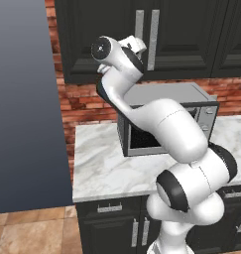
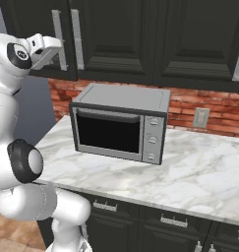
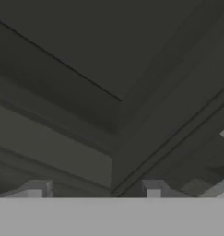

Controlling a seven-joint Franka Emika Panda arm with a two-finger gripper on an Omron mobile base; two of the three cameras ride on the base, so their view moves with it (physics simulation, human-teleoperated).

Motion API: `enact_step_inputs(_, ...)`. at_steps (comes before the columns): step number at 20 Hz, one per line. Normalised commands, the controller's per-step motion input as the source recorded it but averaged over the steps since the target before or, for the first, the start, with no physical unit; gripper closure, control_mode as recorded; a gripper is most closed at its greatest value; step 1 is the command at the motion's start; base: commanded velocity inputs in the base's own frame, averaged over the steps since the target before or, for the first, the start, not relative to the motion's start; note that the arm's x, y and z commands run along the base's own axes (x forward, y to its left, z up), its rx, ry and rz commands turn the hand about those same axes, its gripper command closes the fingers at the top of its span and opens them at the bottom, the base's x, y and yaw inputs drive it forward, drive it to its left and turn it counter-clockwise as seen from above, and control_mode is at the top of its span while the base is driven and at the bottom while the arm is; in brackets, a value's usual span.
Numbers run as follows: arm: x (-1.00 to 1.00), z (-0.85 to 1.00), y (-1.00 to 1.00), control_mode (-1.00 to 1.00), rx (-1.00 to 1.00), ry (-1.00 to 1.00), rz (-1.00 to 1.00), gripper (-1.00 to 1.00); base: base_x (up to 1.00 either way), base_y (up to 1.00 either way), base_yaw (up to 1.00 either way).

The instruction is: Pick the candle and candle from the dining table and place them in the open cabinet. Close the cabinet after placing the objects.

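A red brick wall [image 2: 209,106] runs behind a white marble counter [image 2: 190,172], and a grey microwave [image 2: 118,125] sits on that counter with its dark glass door facing out. Directly above the microwave hangs the black cabinet [image 2: 135,39], its panelled doors looking shut in both base views, long silver bar handles [image 1: 152,39] standing upright on them. The white arm [image 1: 166,134] rises in front of the microwave and bends up toward the cabinet, its hand lifted just by the handles above the microwave's left end. In the hand view the gripper [image 3: 94,190] sits close against a dark panelled cabinet face; its two fingertips [image 3: 152,189] stand apart with nothing between them. I can't make out either candle from here
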Motion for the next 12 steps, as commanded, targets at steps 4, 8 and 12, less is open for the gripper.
enact_step_inputs(4, 0.32, 0.0, -0.44, -1.0, 0.11, -0.04, 0.0, -1.0, 0.0, 0.0, 0.0)
enact_step_inputs(8, 0.33, 0.0, -0.46, -1.0, 0.1, -0.03, 0.0, -1.0, 0.0, 0.0, 0.0)
enact_step_inputs(12, 0.36, 0.0, -0.48, -1.0, 0.09, -0.03, 0.0, -1.0, 0.0, 0.0, 0.0)
